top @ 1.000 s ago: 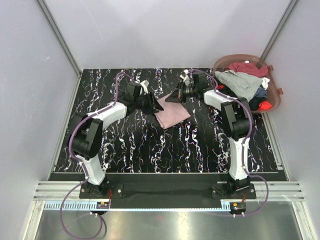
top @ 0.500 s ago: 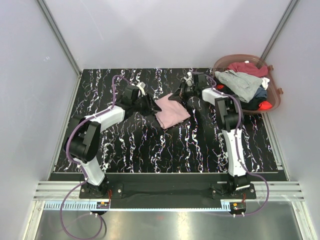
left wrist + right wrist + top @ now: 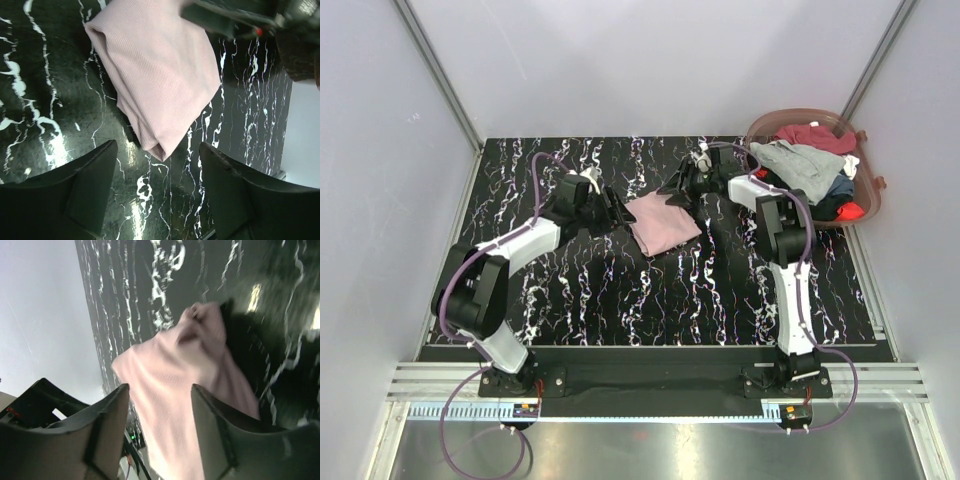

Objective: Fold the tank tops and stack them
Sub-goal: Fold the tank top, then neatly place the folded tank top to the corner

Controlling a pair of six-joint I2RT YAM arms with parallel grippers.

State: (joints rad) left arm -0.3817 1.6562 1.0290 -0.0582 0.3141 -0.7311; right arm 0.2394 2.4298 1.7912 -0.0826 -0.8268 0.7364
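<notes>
The pink tank top point(image 3: 662, 224) lay folded into a small slanted rectangle near the middle of the table point(image 3: 620, 300). The left gripper point(image 3: 618, 211) sat just beside its left edge, fingers spread wide with nothing between them. The right gripper point(image 3: 678, 190) was at the top's upper right corner, its fingers also apart and clamping nothing, though its wrist view was blurred. In the upper right of the frame, the basket point(image 3: 790, 115) held a grey top point(image 3: 800, 165), a maroon top point(image 3: 815, 137) and bits of black and red cloth.
</notes>
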